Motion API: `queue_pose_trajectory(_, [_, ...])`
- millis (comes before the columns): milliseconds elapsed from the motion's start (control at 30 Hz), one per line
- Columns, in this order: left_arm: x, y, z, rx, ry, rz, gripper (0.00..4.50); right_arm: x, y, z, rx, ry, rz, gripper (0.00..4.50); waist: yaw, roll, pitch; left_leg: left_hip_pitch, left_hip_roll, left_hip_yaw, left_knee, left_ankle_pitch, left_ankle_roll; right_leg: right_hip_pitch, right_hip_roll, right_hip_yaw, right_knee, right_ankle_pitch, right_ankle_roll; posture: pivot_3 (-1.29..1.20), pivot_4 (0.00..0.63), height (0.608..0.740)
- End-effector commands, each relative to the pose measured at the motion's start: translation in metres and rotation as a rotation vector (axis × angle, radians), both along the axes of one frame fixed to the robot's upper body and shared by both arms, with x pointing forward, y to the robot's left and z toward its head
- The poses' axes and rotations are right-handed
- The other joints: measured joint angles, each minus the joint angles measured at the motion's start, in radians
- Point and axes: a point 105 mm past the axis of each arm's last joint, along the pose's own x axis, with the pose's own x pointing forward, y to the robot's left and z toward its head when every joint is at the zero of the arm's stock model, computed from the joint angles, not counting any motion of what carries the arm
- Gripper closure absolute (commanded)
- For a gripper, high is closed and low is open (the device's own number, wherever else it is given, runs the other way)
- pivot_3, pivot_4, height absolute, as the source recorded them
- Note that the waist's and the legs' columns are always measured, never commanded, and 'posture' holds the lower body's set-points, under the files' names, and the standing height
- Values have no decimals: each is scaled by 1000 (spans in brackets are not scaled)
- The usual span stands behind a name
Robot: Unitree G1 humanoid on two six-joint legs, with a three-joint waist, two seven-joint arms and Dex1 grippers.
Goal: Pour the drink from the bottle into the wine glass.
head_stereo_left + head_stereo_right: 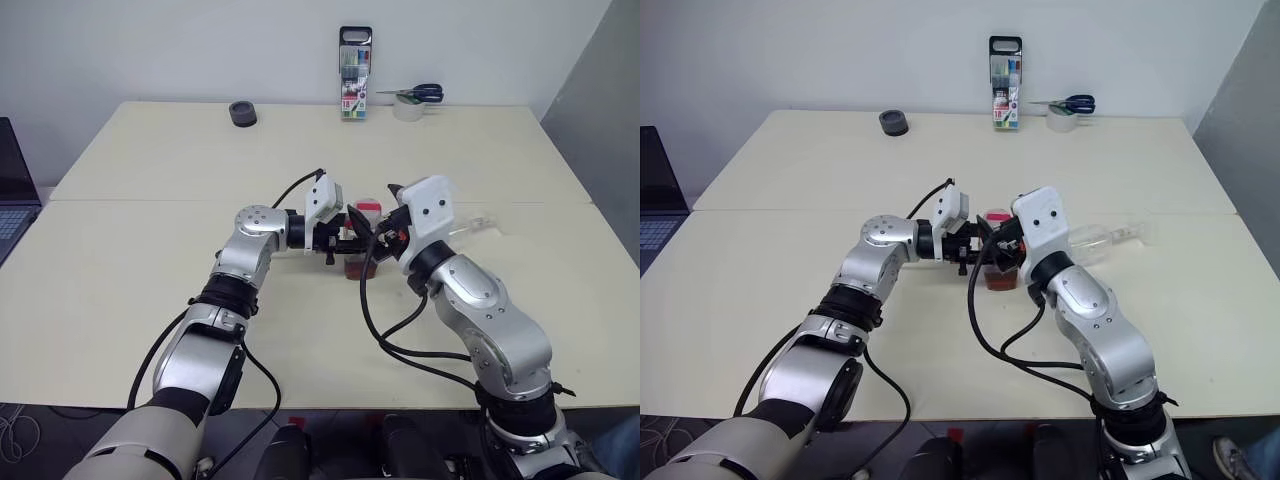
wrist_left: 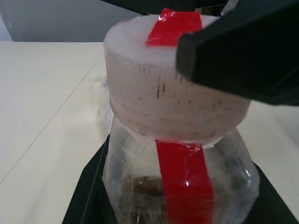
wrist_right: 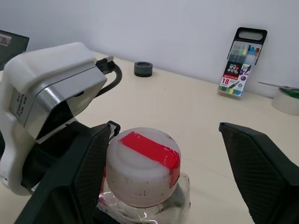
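Two claws meet at the table's centre, where my left gripper (image 1: 352, 236) pinches the bottle (image 1: 362, 250) by its body while my right gripper (image 3: 168, 163) stands spread around the red-and-white cap (image 3: 142, 165), one finger at the cap's 9 o'clock, the other well off at 3. Thin clear plastic with a red label strip, it looks light and likely to buckle if squeezed hard; the ribbed cap should offer the firmer hold for twisting. The reddish-brown drink (image 1: 1000, 279) sits low in it. The wine glass (image 1: 1095, 241), at the bottle's 3 o'clock, looks to be lying on its side, and fragile.
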Motion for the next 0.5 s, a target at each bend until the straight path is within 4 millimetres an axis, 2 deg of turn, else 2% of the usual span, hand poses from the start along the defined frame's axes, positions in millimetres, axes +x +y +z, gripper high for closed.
queue_pose_trajectory(33, [-1, -3, 16, -14, -65, -19, 2707, -3, 0, 8, 13, -47, -10, 561, -1, 0, 0, 0, 0, 0, 0, 0, 0, 0, 0, 0, 0, 0, 0, 0, 150, 740])
queue_pose_trajectory(133, [-2, -3, 16, -13, -67, -21, 2707, -1, 1, 5, 4, -39, -20, 1135, -2, 0, 0, 0, 0, 0, 0, 0, 0, 0, 0, 0, 0, 0, 0, 0, 150, 740])
queue_pose_trajectory(300, [-2, -2, 15, -8, -69, -24, 2709, -1, 2, 6, 0, -51, -14, 2682, -2, 0, 0, 0, 0, 0, 0, 0, 0, 0, 0, 0, 0, 0, 0, 0, 150, 740])
queue_pose_trajectory(467, [-3, -1, 14, -3, -69, -28, 2712, -6, 8, 2, -17, -42, 62, 2675, -2, 0, 0, 0, 0, 0, 0, 0, 0, 0, 0, 0, 0, 0, 0, 0, 150, 740])
queue_pose_trajectory(500, [-4, -1, 14, 0, -71, -33, 2712, -9, 10, 1, -28, -38, 132, 2675, -2, 0, 0, 0, 0, 0, 0, 0, 0, 0, 0, 0, 0, 0, 0, 0, 150, 740])
